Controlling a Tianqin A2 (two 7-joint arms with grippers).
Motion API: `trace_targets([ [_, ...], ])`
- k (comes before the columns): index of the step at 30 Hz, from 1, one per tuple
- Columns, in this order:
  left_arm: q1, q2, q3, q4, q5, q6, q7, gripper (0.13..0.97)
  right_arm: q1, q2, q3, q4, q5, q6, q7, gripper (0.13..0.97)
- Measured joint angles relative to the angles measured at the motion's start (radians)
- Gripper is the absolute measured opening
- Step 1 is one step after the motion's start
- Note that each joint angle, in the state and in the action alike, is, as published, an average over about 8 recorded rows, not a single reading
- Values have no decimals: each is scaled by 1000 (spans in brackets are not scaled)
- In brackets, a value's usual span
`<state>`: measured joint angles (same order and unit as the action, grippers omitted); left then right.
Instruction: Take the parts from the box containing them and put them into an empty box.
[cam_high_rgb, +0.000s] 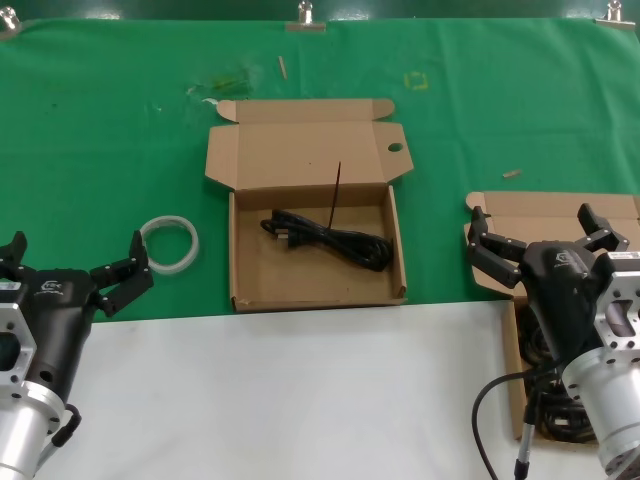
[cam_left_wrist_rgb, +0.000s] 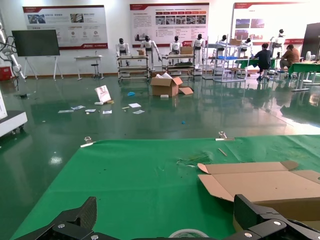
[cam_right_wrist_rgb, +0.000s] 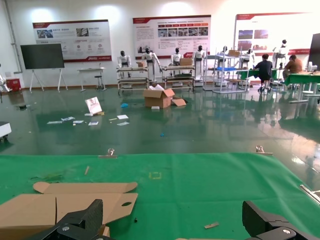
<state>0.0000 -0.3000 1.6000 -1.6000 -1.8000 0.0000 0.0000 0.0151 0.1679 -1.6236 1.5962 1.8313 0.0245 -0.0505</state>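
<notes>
The shallow carton with the holed lid tab (cam_high_rgb: 318, 155) lies open at the table's middle and holds one looped black cable (cam_high_rgb: 330, 238). Its flap also shows in the left wrist view (cam_left_wrist_rgb: 255, 182) and the right wrist view (cam_right_wrist_rgb: 60, 202). The carton with the plain flap (cam_high_rgb: 545, 212) is at the right, mostly hidden under my right arm, with dark cables (cam_high_rgb: 543, 350) showing inside. My right gripper (cam_high_rgb: 545, 235) is open and empty above it. My left gripper (cam_high_rgb: 70, 265) is open and empty at the left, beside the white ring (cam_high_rgb: 168, 243).
The green mat (cam_high_rgb: 120, 130) covers the far half of the table and a white surface (cam_high_rgb: 300, 400) the near half. Small scraps (cam_high_rgb: 283, 66) lie on the mat behind the middle carton. The ring also shows in the left wrist view (cam_left_wrist_rgb: 189, 233).
</notes>
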Motion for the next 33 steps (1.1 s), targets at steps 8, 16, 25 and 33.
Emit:
trace_targets([
  [8,0,0,0,0,0,0,0,966,0,0,0,0,0,0,0,966],
  [16,0,0,0,0,0,0,0,966,0,0,0,0,0,0,0,966],
  [25,0,0,0,0,0,0,0,966,0,0,0,0,0,0,0,966],
  [33,0,0,0,0,0,0,0,966,0,0,0,0,0,0,0,966],
])
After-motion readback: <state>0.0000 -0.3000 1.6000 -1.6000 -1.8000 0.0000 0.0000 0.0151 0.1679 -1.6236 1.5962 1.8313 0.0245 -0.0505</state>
